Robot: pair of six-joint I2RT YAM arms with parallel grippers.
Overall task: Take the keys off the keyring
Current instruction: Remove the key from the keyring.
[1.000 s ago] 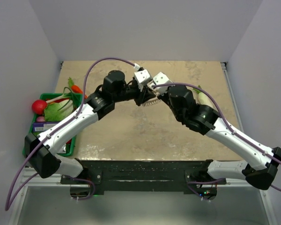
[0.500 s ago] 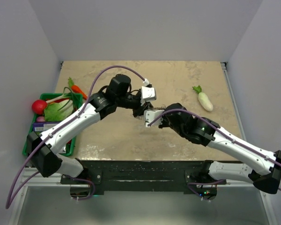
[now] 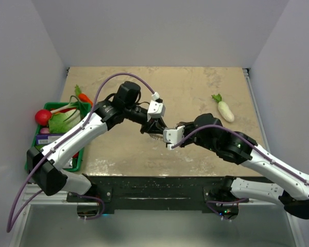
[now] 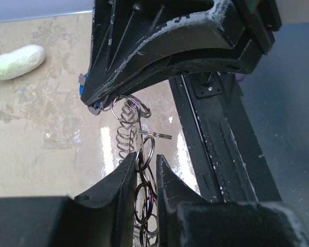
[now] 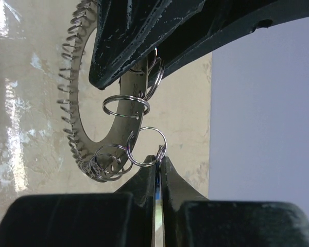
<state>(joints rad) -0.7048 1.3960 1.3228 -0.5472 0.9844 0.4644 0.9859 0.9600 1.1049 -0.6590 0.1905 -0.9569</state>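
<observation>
Grey metal keyring [image 5: 72, 123] up in the air over the table [image 3: 206, 82], gripped from both sides.
With the left gripper [image 4: 144, 167] clamped on the keyring and the right gripper [image 5: 158, 164] pinched shut on the blue key [image 4: 83, 87], pull slowly along the little ring [image 5: 147, 146], no yanking.

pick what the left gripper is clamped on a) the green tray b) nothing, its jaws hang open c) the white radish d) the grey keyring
D: in the left wrist view the left gripper pinches the keyring between its fingers, and the radish lies well apart from it.
</observation>
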